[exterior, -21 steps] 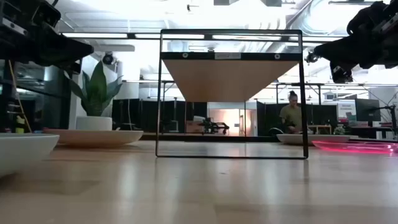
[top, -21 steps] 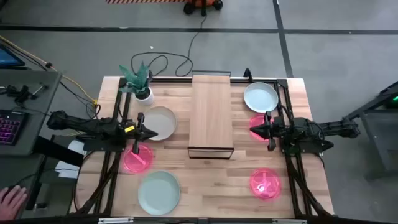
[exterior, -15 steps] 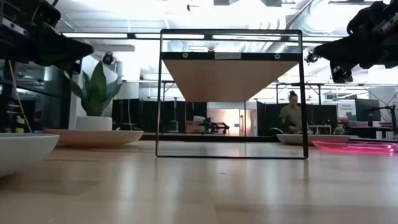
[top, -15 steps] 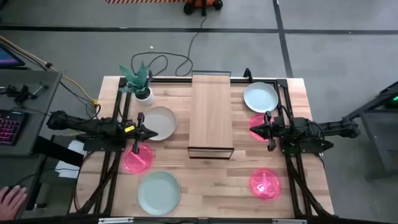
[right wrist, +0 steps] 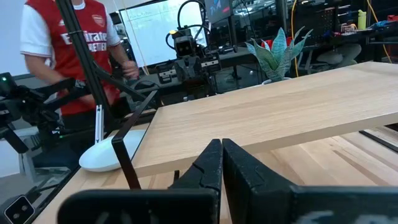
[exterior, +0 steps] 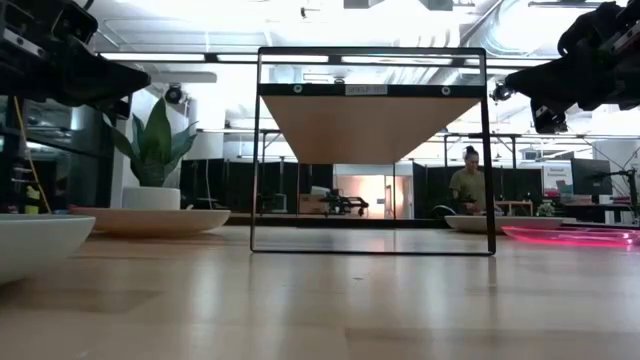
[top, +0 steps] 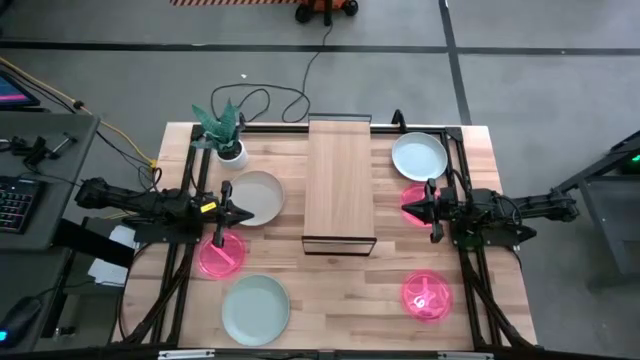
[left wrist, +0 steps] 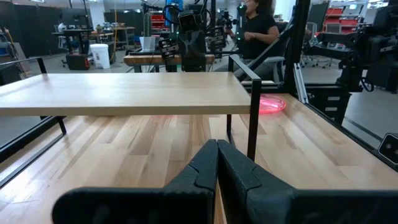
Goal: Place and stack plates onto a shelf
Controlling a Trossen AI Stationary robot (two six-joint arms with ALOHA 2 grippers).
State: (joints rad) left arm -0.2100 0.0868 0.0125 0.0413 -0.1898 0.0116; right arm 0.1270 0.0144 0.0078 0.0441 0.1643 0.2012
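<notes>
- Lower frame of the high view: a mint plate (top: 255, 309) at lower left; a pink plate (top: 425, 296) at lower right.
- Left of centre: a pink plate (top: 220, 254) just beside the left gripper (top: 243, 215), whose fingers are pressed together.
- Beneath that gripper's tip: a whitish plate (top: 259, 196).
- Centre: the shelf (top: 339, 183), its board bare of plates.
- Right of centre: the right gripper (top: 409, 208), fingers together, over a pink plate (top: 413, 197).
- Upper right: a whitish plate (top: 419, 155).
- Upper left: a potted plant (top: 224, 131).
- Behind the table in the low view: a person (exterior: 467, 185).
</notes>
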